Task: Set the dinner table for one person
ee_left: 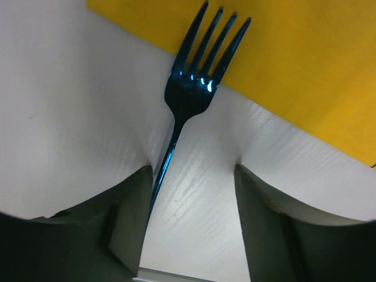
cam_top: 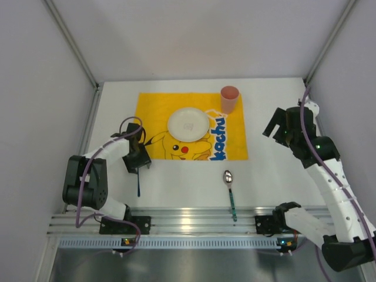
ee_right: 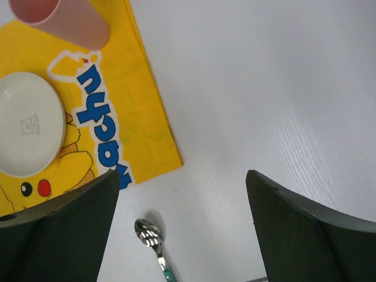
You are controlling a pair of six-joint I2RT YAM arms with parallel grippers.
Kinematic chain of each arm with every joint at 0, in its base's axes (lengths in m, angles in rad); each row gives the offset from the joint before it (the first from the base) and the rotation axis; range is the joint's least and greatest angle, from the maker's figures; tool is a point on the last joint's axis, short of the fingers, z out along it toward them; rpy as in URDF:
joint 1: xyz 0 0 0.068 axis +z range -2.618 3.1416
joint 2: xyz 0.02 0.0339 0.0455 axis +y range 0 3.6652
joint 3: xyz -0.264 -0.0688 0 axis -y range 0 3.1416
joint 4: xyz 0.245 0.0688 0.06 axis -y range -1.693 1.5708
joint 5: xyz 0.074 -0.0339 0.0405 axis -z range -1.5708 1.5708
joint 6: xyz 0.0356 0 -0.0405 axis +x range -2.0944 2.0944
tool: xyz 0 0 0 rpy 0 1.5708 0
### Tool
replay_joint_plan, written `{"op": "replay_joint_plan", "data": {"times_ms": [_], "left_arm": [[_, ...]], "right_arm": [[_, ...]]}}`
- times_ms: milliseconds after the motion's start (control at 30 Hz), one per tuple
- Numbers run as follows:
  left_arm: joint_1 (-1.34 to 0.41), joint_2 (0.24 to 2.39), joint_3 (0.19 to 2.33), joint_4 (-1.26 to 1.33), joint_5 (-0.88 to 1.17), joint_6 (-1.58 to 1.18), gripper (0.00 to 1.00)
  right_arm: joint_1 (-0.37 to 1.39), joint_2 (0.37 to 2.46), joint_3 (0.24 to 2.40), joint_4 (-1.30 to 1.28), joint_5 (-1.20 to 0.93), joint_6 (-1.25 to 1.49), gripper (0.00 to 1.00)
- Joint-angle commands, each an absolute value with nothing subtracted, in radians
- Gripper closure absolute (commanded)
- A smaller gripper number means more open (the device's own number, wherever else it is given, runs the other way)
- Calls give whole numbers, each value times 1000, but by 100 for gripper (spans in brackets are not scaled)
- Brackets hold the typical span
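The white dinner table (cam_top: 182, 182) holds a yellow cartoon placemat (cam_top: 155, 108) with a white plate (cam_top: 188, 124) and a pink cup (cam_top: 229, 98) on it. A dark blue fork (ee_left: 191, 88) lies flat on the table, its tines over the placemat's edge (ee_left: 305, 70). My left gripper (cam_top: 138, 163) is low over the fork, open (ee_left: 192, 176); the handle runs past the left finger (ee_left: 126, 217). A spoon (cam_top: 229, 185) with a teal handle lies below the placemat. My right gripper (cam_top: 276, 129) is open and empty above the table's right side (ee_right: 182, 176), with the spoon (ee_right: 150, 235) below it.
A slotted aluminium rail (cam_top: 188, 220) runs along the near edge. Grey walls enclose the table on the left, back and right. In the right wrist view the plate (ee_right: 26, 123), cup (ee_right: 64, 17) and placemat (ee_right: 147, 117) lie to the left.
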State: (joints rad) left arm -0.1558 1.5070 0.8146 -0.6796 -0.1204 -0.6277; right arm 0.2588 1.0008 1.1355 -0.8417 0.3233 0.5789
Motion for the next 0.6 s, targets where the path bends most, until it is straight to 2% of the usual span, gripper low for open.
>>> {"op": "replay_joint_plan", "data": {"times_ms": [0, 367, 433, 500, 533, 567], "left_arm": [[-132, 1587, 811, -595, -153, -621, 40], [-98, 1658, 762, -523, -132, -638, 58], [-98, 1660, 764, -532, -144, -638, 70], [-98, 1677, 767, -541, -158, -644, 77], [-98, 1683, 770, -543, -158, -647, 87], [-98, 1687, 772, -546, -158, -647, 90]], "right_arm": [[255, 869, 1144, -890, 389, 575, 12], [256, 752, 1079, -992, 413, 557, 12], [256, 744, 1062, -1000, 413, 551, 12], [256, 732, 1052, -1003, 416, 540, 12], [256, 727, 1048, -1005, 417, 537, 12], [256, 718, 1037, -1006, 423, 535, 12]]}}
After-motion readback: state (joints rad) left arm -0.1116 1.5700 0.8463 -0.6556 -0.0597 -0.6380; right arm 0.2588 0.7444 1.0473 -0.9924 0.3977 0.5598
